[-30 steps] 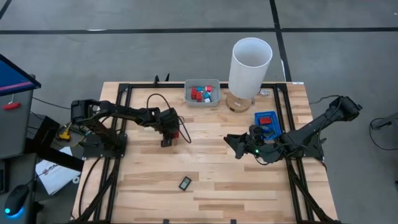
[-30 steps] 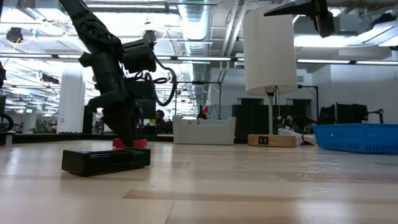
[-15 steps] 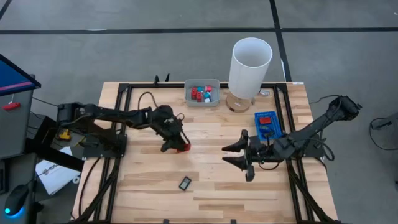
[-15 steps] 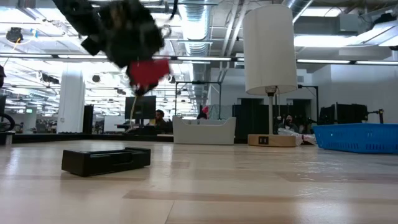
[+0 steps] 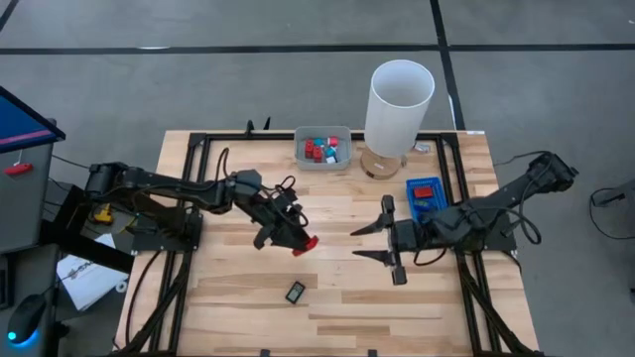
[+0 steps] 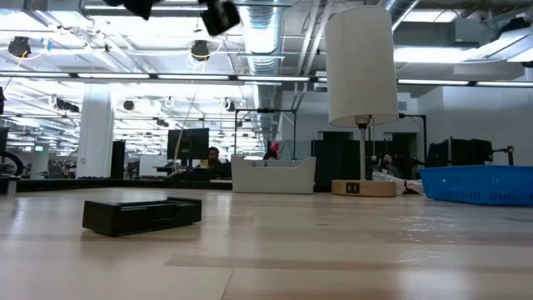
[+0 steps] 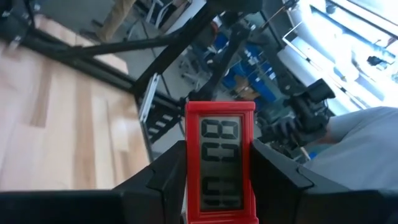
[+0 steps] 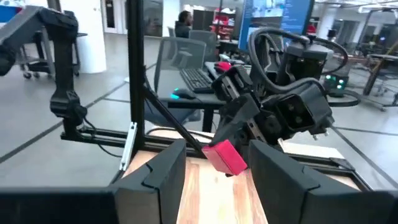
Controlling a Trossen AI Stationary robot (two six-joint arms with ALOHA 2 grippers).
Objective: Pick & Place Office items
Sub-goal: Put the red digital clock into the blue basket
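My left gripper [image 5: 298,241] is shut on a red framed rectangle with a grey number display [image 7: 219,162], held above the middle of the table [image 5: 238,307]. It also shows as a red piece [image 8: 225,157] in the right wrist view. My right gripper [image 5: 371,242] hovers to its right, facing it, open with nothing between its fingers. A black framed rectangle [image 5: 296,292] lies flat on the table near the front edge, and shows again as a black rectangle [image 6: 141,215] in the low view. My left gripper pinches the red rectangle by its two long side edges [image 7: 189,180] between its two fingers. The fingers run level along it, pointing toward the table's right. The display end [image 7: 219,115] sticks out past the fingertips. The piece is lifted clear of the table.
A grey tray [image 5: 343,159] with red and blue pieces stands at the far edge, next to a tall white cylinder on a wooden base [image 5: 400,104]. A blue tray [image 5: 441,210] with a red piece lies at the right. Black frame rails run along both table sides.
My left gripper has lifted the red rectangle off the table and carried it up and toward the table's right and near side, tipping from pointing down to level. My right gripper has risen a little and rolled about its own axis, staying open.
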